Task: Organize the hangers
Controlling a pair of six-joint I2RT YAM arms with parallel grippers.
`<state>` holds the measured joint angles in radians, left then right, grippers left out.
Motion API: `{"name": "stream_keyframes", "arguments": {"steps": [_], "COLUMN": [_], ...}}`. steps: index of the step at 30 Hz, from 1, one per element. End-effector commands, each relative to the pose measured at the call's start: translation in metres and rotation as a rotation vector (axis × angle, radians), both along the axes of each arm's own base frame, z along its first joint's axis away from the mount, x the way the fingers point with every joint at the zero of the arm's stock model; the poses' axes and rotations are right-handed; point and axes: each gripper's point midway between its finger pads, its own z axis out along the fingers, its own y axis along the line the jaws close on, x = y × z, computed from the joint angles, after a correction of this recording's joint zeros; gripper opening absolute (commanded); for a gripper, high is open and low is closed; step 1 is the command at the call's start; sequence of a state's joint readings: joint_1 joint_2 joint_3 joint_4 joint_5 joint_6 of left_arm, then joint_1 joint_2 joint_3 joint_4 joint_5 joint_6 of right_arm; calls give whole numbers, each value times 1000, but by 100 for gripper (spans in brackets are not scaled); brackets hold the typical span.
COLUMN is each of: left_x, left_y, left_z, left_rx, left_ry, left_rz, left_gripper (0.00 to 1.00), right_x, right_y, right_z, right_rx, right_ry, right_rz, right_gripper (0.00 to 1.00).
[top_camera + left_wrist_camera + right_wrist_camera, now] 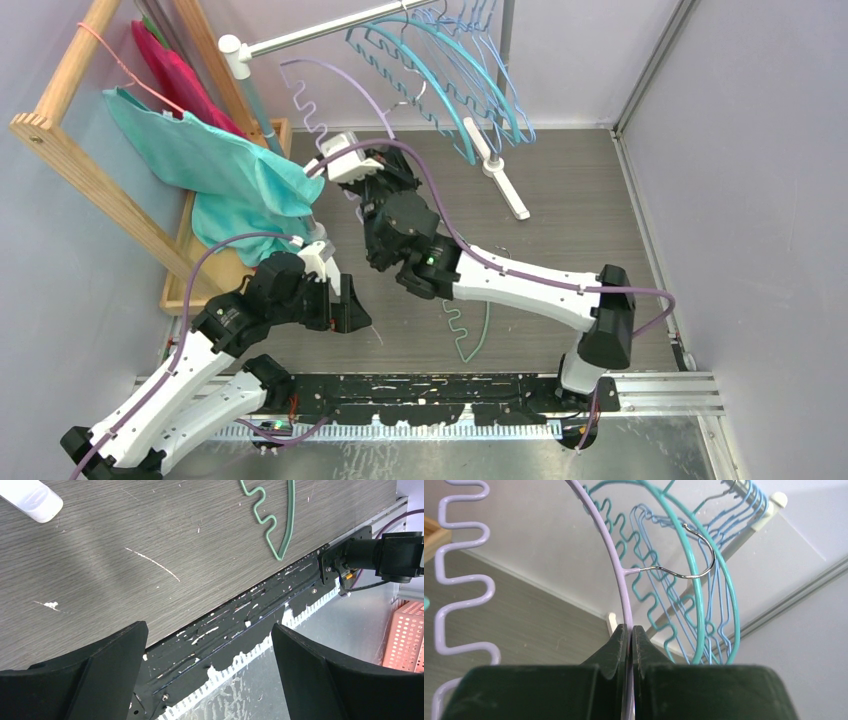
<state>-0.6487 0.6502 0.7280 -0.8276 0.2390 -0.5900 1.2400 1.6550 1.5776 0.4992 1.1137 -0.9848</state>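
Note:
My right gripper is shut on the arched bar of a lavender hanger and holds it up in the air, left of the rail. Its metal hook points toward the rail. Several teal and light blue hangers hang on the grey rail. A green hanger lies on the floor near the front. My left gripper is open and empty, low over the table's front edge.
A wooden rack stands at the left with a teal cloth, a red garment and a pink wire hanger. The rail stand's white foot lies on the floor. Walls close in on both sides.

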Motion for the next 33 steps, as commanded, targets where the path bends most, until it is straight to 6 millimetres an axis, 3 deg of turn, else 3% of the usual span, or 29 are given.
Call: {"name": "stream_keyframes", "arguments": {"steps": [1, 7, 16, 33], "left_x": [5, 8, 16, 28], "left_y": [-6, -8, -11, -18], "left_z": [13, 10, 2, -9], "left_rx": [-39, -31, 10, 46], "left_ry": [-46, -40, -19, 3], "left_rz": [-11, -9, -18, -21], "left_gripper": [98, 98, 98, 98], "right_x": [8, 32, 71, 76], "right_y": [-1, 14, 12, 27], "right_z": [61, 70, 81, 105], "right_rx": [119, 88, 108, 109], "right_ry": [-111, -159, -233, -330], "right_rz": [27, 27, 5, 62], "right_gripper": [1, 1, 1, 1]}}
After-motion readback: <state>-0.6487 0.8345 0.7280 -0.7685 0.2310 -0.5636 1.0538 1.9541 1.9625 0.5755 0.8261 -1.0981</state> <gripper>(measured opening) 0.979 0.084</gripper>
